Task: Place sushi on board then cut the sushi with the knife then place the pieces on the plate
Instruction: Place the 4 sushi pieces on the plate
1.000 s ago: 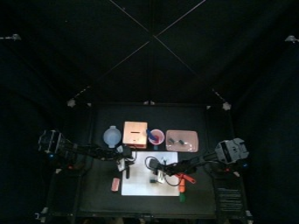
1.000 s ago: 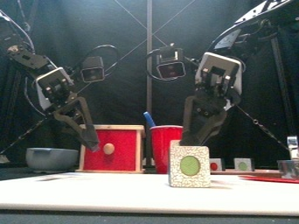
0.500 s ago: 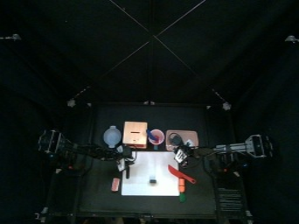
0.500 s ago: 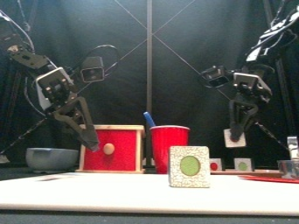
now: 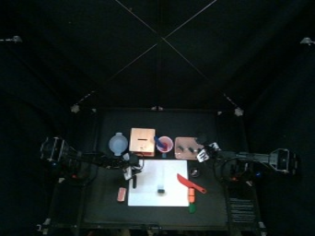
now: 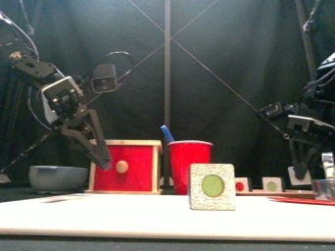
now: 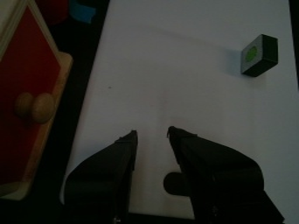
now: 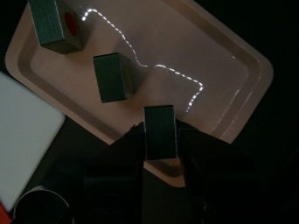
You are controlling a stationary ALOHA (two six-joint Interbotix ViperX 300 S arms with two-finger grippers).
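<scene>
Right gripper (image 8: 158, 156): jaws pinching one dark green sushi piece (image 8: 158, 122). It is held upright between the tips, over the pink tray (image 8: 222, 70) at the edge closest to the jaws. Can't tell if the piece touches the tray.
Just past the tips, a second piece (image 8: 114, 74) stands on the tray. Farther out, a third piece (image 8: 52, 22) sits at the tray's far corner, red centre showing.
A corner of the white board (image 8: 24, 122) lies off to one side of the jaws, beside the tray.

Left gripper (image 7: 152, 133): jaws spread a little, nothing between them. It hovers over bare board directly ahead of the tips.
Well ahead of the jaws and off to one side, a lone piece (image 7: 260, 54) with a green centre stands on the board near its edge.
Off to the other side, beside the board: wooden box (image 7: 30, 66) with a red drawer front.

Top view: red knife (image 5: 191, 185) lies on the board between the two grippers, nearer the right one.
Front view: red cup (image 6: 189, 165) with the blue knife (image 6: 167, 132) in it stands behind the lone piece, just beside the box.
</scene>
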